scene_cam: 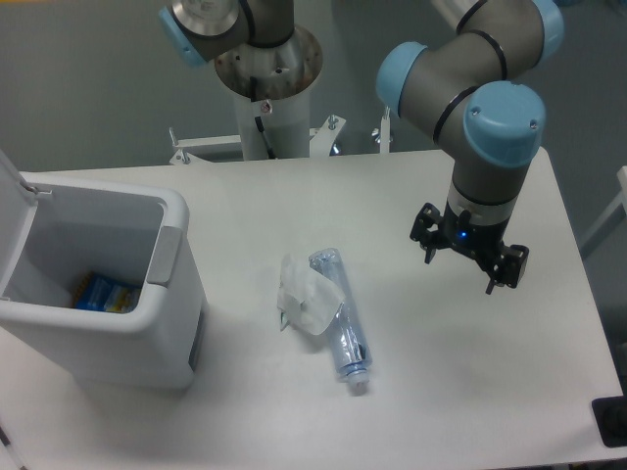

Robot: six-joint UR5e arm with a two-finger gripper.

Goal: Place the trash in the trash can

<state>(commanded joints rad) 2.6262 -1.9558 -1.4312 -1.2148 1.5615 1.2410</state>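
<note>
A crumpled white tissue wad [304, 294] lies in the middle of the table, resting against a crushed clear bluish plastic bottle [340, 313] whose white cap points toward the front. The white trash can [171, 294] stands at the left with its lid swung open and a grey latch panel facing the trash. Inside it I see a blue and yellow item. My gripper [460, 266] hangs above the table to the right of the bottle, open, with nothing between its fingers.
The arm's white base column [266, 108] rises at the back of the table. A dark object [612, 423] sits at the table's front right corner. The table edge runs close on the right.
</note>
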